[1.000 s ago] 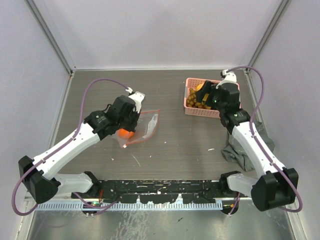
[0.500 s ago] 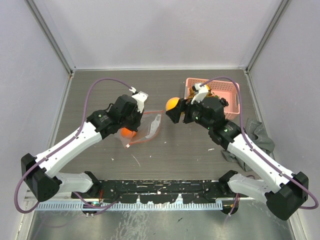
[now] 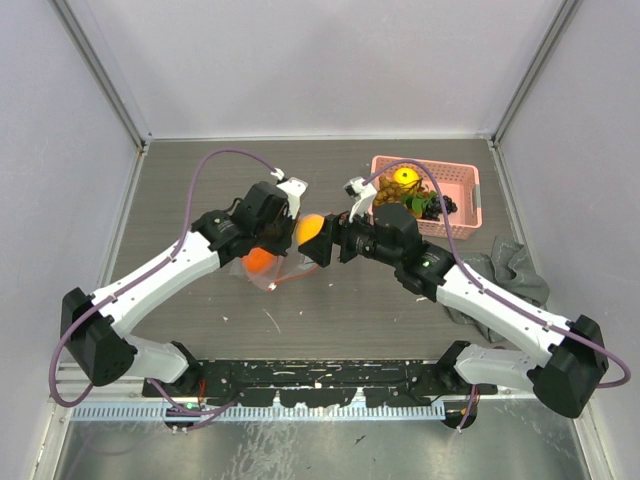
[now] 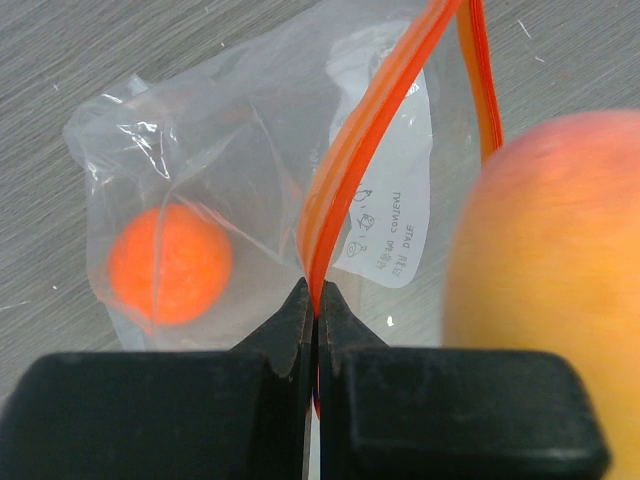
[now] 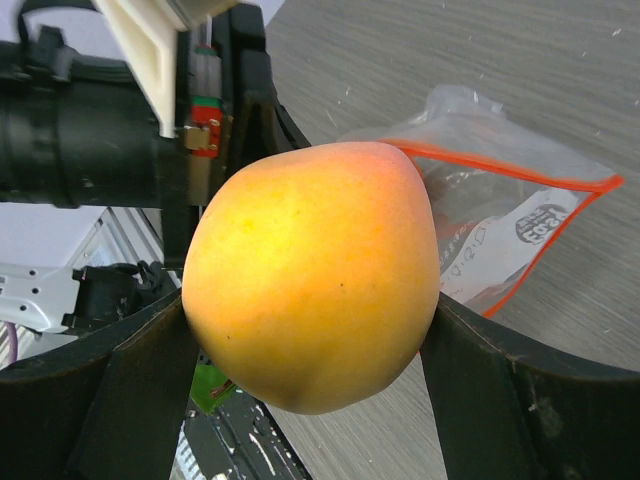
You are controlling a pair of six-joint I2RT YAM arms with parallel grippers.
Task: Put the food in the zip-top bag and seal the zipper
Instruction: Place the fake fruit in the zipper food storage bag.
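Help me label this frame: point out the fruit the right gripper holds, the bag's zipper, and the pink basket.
Held fruit (image 5: 310,275): right wrist view, middle of its skin.
Zipper (image 4: 385,85): left wrist view, the strip's raised stretch.
Pink basket (image 3: 471,200): top view, right wall.

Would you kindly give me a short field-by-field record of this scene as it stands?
left claw: shut on the zipper, lifting one lip of the bag
right claw: grips the held fruit, yellow-orange, at the bag mouth
bagged fruit: orange, inside the bag
basket: pink, holds a yellow fruit and brown balls
cloth: grey, crumpled, beside the right arm
bag mouth: open, not yet sealed
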